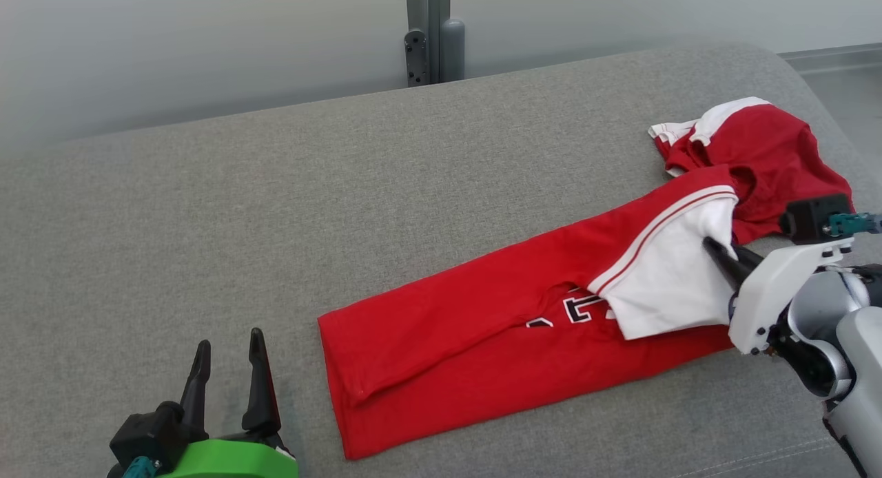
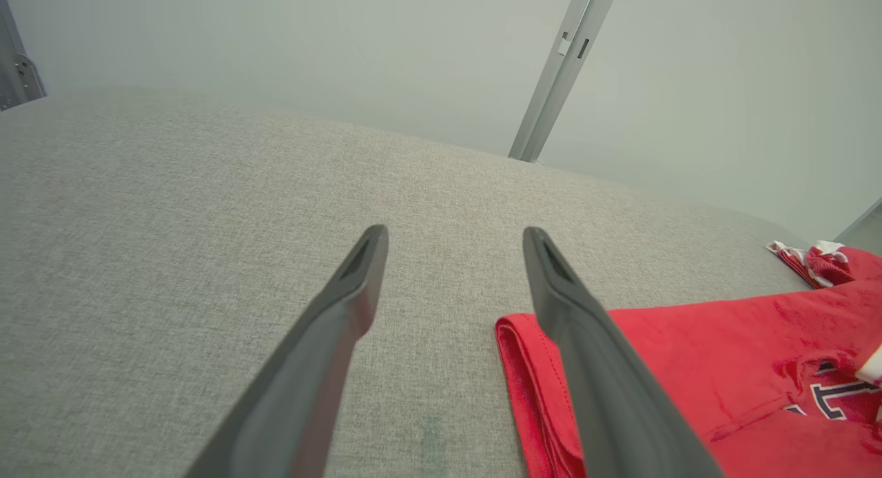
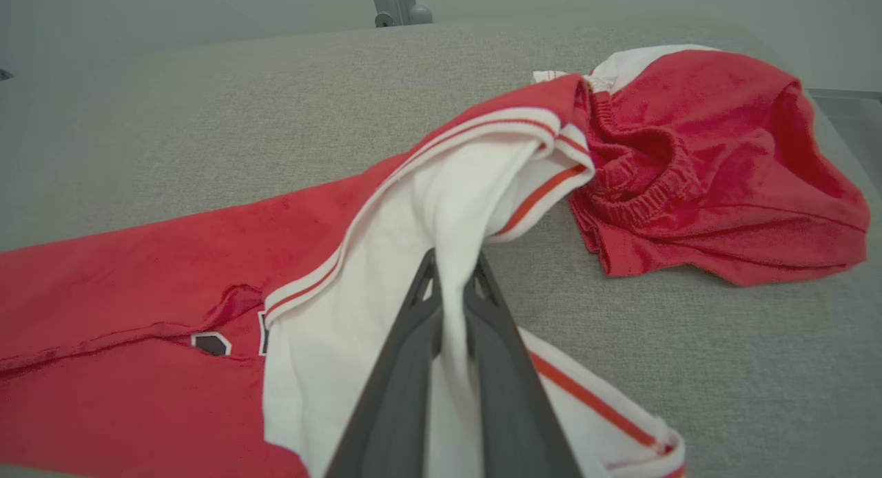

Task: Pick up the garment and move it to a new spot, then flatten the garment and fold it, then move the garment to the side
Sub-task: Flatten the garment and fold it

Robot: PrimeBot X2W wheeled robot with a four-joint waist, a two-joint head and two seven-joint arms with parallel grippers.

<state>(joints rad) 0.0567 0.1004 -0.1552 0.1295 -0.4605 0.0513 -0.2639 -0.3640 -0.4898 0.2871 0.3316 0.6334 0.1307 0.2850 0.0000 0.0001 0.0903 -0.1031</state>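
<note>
On the couch (image 1: 275, 223), right gripper (image 3: 453, 261) pinches the garment (image 1: 482, 326), lettering (image 1: 575, 307) half hidden; left gripper (image 1: 229, 338) wide

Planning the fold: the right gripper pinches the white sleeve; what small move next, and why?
Probably draw the white sleeve across the red garment with the right gripper: its jaws are shut on the bunched cloth, and the left gripper stands open, apart.

Red garment (image 1: 468, 326) – white panel, red stripes – grey couch (image 1: 275, 209)
</note>
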